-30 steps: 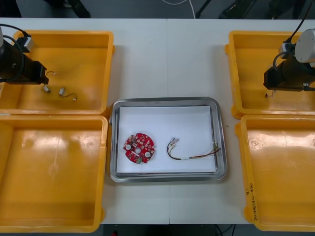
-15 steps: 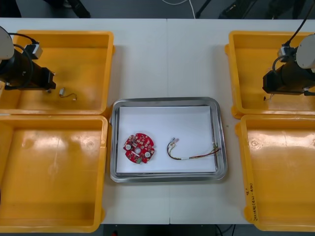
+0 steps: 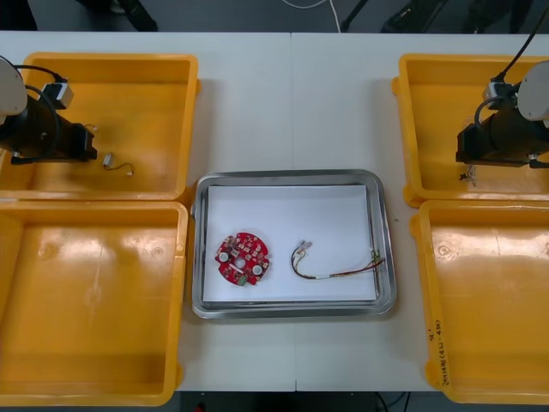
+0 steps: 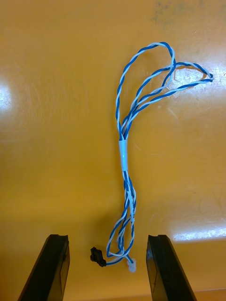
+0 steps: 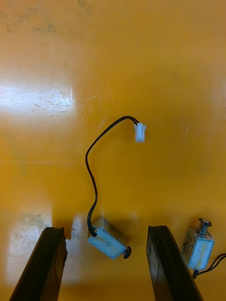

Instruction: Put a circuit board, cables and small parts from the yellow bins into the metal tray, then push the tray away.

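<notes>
My left gripper (image 5: 106, 230) is open low over the floor of the far left yellow bin (image 3: 154, 77). A small metal part (image 5: 107, 242) with a black wire lies between its fingers, and a second small metal part (image 5: 200, 244) lies just outside one finger. My right gripper (image 4: 107, 237) is open over the far right yellow bin (image 3: 429, 86). A twisted blue and white cable (image 4: 123, 155) lies on the bin floor, its plug end between the fingers. The metal tray (image 3: 292, 176) holds a red circuit board (image 3: 242, 256) and a red and yellow cable (image 3: 334, 266).
The two near yellow bins, one on the left (image 3: 94, 300) and one on the right (image 3: 489, 300), flank the tray. Bare table stretches beyond the tray's far rim, between the two far bins.
My left arm has moved lower over the far left bin and now covers one small metal part. My right arm has shifted slightly, and its gripper has gone from shut to open.
</notes>
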